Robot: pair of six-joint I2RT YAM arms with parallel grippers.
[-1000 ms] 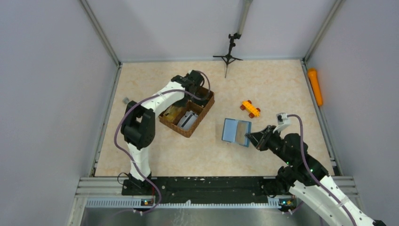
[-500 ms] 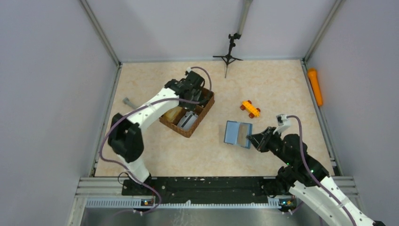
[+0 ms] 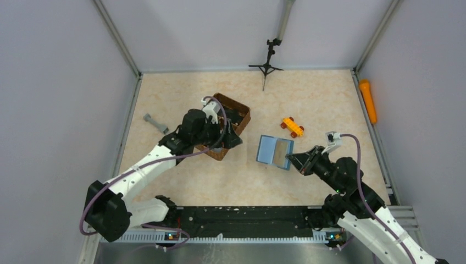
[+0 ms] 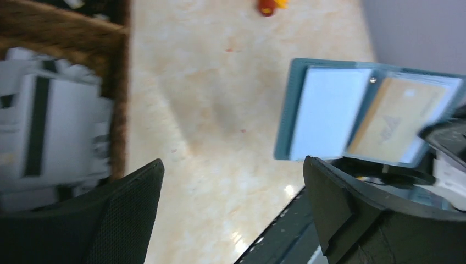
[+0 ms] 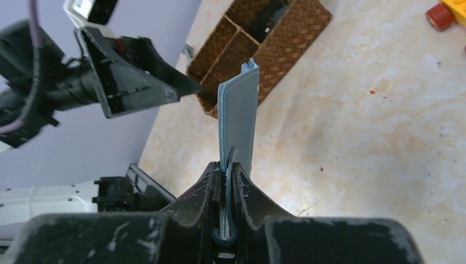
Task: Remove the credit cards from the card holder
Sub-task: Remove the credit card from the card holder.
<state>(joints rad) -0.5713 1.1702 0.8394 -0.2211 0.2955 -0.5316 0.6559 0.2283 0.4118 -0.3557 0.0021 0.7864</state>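
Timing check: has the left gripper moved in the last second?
Yes. The left gripper came from the far end of the basket to its near corner, toward the card holder.

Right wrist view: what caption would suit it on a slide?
Right pincer shut on the teal card holder, seen edge-on; the open left pincer points toward it, woven basket behind.

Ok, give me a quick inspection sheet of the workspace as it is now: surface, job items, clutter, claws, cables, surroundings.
Surface: beige marbled table, a few small red specks.
Job's things: card holder open, a tan card in its inner pocket.
Clutter: brown woven basket, orange toy car, grey piece, orange cylinder by the right wall.
Claws: right claw shut on the card holder's edge; left claw open, facing the holder.
Cables: purple cable along each arm.
Surroundings: grey walls, black tripod at the far edge.
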